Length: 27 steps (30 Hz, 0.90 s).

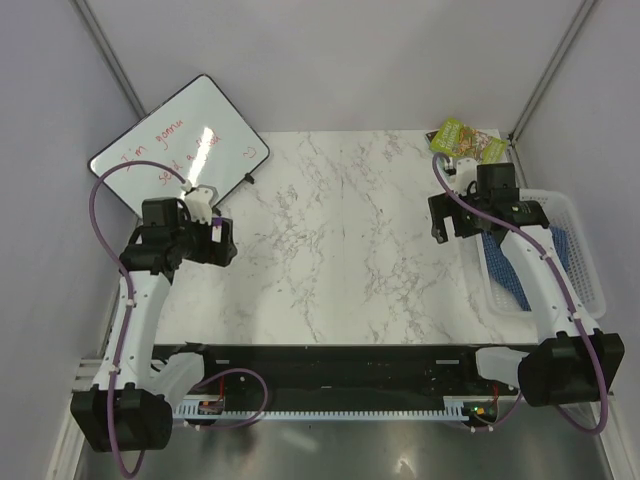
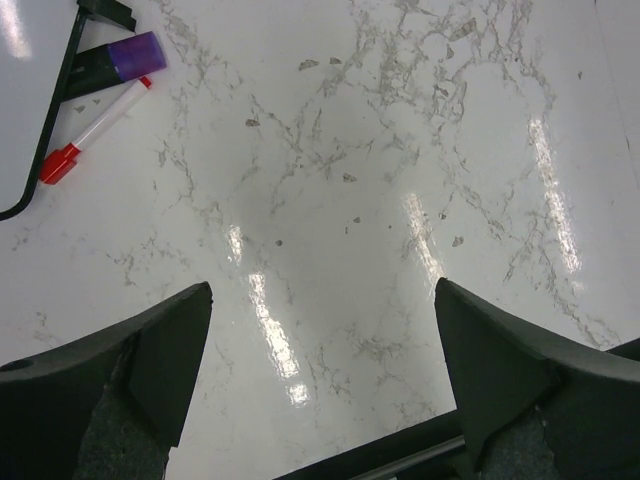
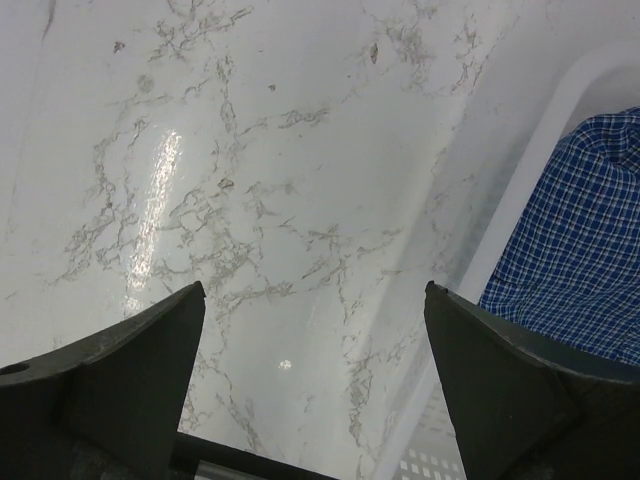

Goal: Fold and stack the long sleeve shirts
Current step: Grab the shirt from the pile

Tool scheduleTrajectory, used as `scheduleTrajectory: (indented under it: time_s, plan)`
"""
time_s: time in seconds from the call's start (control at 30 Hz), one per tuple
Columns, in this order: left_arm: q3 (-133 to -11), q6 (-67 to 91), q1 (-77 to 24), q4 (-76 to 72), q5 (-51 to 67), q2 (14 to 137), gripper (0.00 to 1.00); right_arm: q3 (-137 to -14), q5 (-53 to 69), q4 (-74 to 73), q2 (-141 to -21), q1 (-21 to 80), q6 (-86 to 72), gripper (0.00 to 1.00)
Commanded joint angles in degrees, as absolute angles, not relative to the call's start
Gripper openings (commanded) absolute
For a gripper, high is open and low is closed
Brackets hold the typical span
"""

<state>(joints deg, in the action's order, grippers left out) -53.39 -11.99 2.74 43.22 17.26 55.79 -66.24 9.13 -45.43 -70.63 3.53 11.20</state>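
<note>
1. Left hand. My left hand (image 2: pixel 320 375) hovers over the surface (image 1: pixel 340 250) with its two fingers (image 2: pixel 150 370) set wide apart. Nothing is between them; only bare marble shows in the gap.

2. Items off the left hand. Ahead of this hand and out past its left finger lies a whiteboard (image 1: pixel 180 140) with red handwriting on it. Just beside the edge of the whiteboard, on the side nearer the hand, a white marker (image 2: pixel 95 130) with a red cap lies flat on the surface. A dark block with a purple top (image 2: pixel 125 58) lies just beyond the marker. None of these touches the hand.

3. Right hand. My right hand (image 3: pixel 315 375) also hangs above the surface, fingers (image 3: pixel 500 380) spread wide and gripping nothing. Bare marble fills the space between them.

4. Task item. The blue checked shirt (image 3: pixel 585 240) lies to the right of my right hand, just outside its right finger, inside a white mesh basket (image 3: pixel 530 190). The basket stands at the right-hand edge of the surface. In the top view my right arm crosses over the basket, and the blue cloth (image 1: pixel 505 268) shows on both sides of the arm. I cannot tell whether the cloth is one shirt or several, or how it is folded.

5. Other item. A green packet (image 1: pixel 458 136) rests at the far corner of the surface, ahead of the right hand and apart from it.
</note>
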Motion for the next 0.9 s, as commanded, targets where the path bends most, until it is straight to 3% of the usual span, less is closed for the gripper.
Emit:
scheduleTrajectory:
  time_s: [0.0, 0.37, 0.5, 0.87]
  plan:
    - [-56.5, -12.7, 2.5, 44.0, 22.0, 57.0, 1.00, -70.9, 10.7, -47.5, -71.4, 2.9, 13.0, 0.98]
    - [-61.3, -12.0, 2.5, 45.4, 26.6, 58.1, 0.99, -85.9, 15.6, -55.2, -81.8, -14.7, 22.5, 0.98]
    - [-62.0, -12.1, 2.5, 45.7, 28.2, 58.4, 0.99, -88.7, 12.2, -56.1, -90.1, -21.2, 27.1, 0.98]
    - [-61.1, -12.8, 2.5, 45.9, 29.5, 59.4, 1.00, -84.5, 3.4, -47.8, -108.2, -23.1, 29.0, 0.98]
